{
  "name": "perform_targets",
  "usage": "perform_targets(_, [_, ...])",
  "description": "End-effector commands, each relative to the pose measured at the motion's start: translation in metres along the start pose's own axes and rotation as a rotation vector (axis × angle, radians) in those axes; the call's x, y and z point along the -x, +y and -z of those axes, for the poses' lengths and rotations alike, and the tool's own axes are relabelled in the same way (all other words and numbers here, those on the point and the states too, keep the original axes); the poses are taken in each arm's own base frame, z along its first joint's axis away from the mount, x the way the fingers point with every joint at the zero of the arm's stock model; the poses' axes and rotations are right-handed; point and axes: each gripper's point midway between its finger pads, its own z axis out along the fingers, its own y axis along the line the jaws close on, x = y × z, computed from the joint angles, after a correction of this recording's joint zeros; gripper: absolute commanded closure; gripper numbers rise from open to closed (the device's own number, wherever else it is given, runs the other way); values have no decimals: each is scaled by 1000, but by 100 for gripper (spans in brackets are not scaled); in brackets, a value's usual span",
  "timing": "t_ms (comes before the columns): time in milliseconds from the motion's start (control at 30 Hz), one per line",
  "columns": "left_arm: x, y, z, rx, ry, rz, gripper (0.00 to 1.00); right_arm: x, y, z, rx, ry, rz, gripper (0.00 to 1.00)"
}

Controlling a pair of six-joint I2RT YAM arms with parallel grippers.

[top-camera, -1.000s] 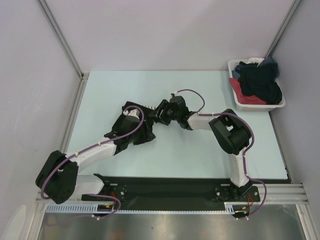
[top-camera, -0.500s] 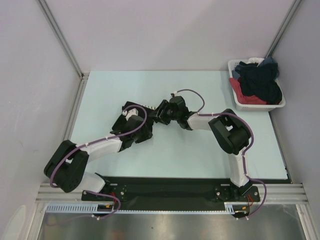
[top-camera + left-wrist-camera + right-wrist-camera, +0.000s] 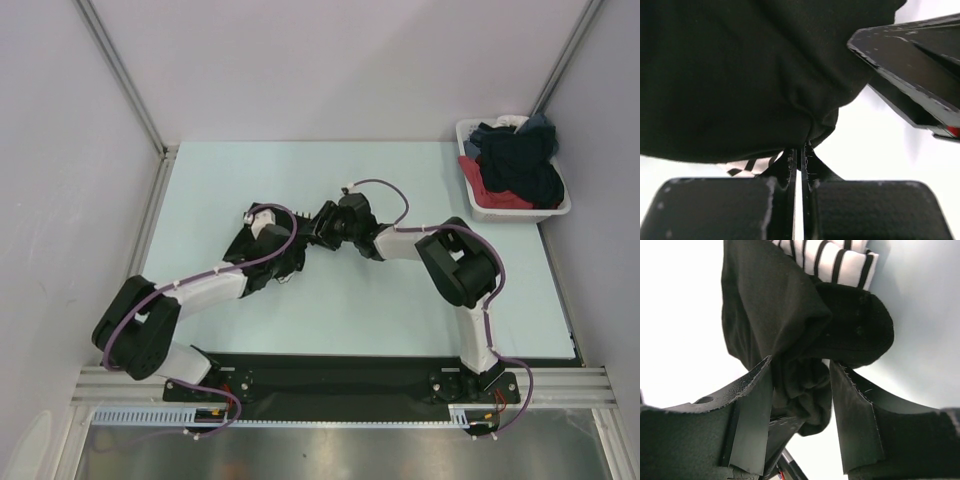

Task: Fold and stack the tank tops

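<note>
**Black tank top pinched by the left gripper, bunched inside the right**

1. Locate the black tank top [image 3: 290,260] left of centre in the top view. It lies crumpled on the pale table [image 3: 400,300], partly covered by both arms.
2. In the left wrist view, the black tank top [image 3: 740,75] fills the upper left of the frame. One fold runs down to the bottom centre.
3. Check the left gripper [image 3: 801,150]. Its fingers are pressed together, with almost no gap, on that fold.
4. In the right wrist view, the black tank top [image 3: 770,305] hangs as a thick bunch from the upper left to the centre.
5. Find the striped tank top [image 3: 840,257] at the top edge of the same view. It is white with black stripes and touches the black fabric just below it.
6. Check the right gripper [image 3: 800,365]. Its fingers [image 3: 752,410] stand partway apart, one on each side of the black bunch. You cannot tell from these views whether they clamp it.
7. In the top view, the right gripper [image 3: 318,228] sits just right of the black heap.
8. Note the white basket [image 3: 480,205] at the upper right of the table, well apart from both grippers. It holds dark and red clothes [image 3: 515,160].
</note>
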Motion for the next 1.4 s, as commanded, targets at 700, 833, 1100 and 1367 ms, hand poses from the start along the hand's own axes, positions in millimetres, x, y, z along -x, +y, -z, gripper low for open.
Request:
perform_targets(700, [20,8,66,-52,-60,-93,99,27,19,-15,-39,-91,126,45])
perform_targets(833, [9,15,64,-51,-42,-94,100,34,21,-17,-48,-102,160,59])
perform_targets(1100, [-8,27,55,-39,-8,-102,99,45,34,-25,-79,-120,319,65])
perform_targets(1367, [-17,25,44,-51,21,-107,100,53,33,-22,-122,-158,393,72])
